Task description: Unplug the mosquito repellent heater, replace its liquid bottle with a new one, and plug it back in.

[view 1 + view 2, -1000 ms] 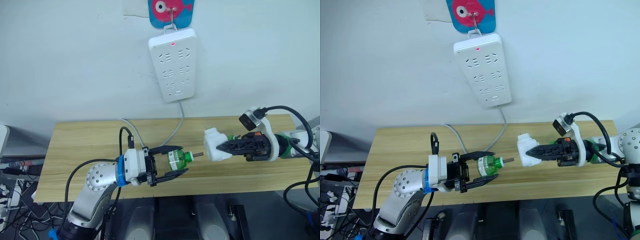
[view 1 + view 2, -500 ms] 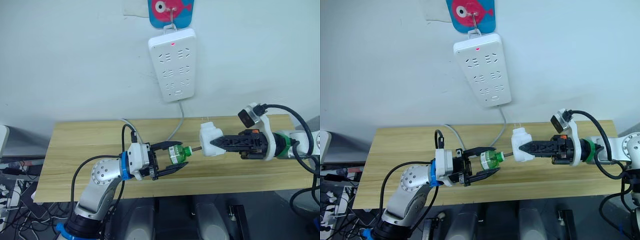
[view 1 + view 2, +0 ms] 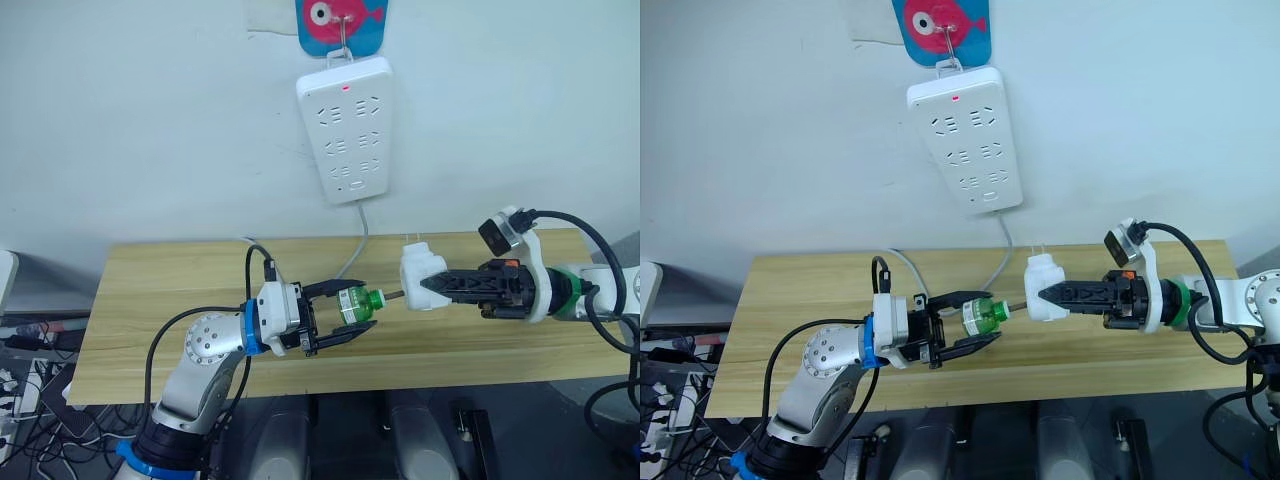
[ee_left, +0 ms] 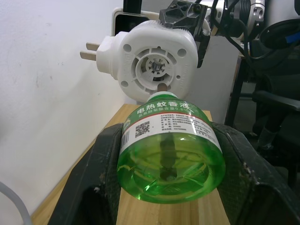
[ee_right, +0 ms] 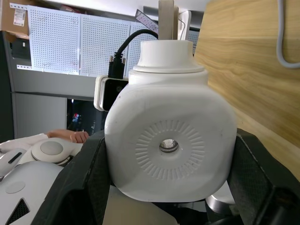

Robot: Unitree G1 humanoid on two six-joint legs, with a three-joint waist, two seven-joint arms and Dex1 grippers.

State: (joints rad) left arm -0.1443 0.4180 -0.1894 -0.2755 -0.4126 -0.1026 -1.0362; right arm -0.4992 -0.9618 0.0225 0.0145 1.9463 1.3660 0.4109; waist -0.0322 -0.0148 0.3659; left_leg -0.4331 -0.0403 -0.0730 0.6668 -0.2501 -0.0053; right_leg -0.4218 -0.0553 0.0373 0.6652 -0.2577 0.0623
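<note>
My left gripper (image 3: 360, 307) is shut on a green liquid bottle (image 3: 352, 303) held sideways above the table, wick pointing right. My right gripper (image 3: 427, 286) is shut on the white mosquito repellent heater (image 3: 415, 267), its plug prongs pointing up. The bottle's wick tip reaches the heater's socket side. In the left wrist view the bottle (image 4: 168, 159) sits between both fingers (image 4: 93, 187) with its wick at the heater's (image 4: 157, 63) round socket, slightly off centre. In the right wrist view the heater's vent face (image 5: 171, 140) sits between the fingers (image 5: 79, 187).
A long white power strip (image 3: 347, 128) with a red light hangs on the wall from a fish-shaped hook (image 3: 340, 20). Its grey cable (image 3: 358, 250) drops onto the wooden table (image 3: 170, 290). Both arms hover over the table's front half.
Over the last second my left gripper carried the bottle toward the wall, and my right gripper brought the heater left. The gap between wick and heater has closed.
</note>
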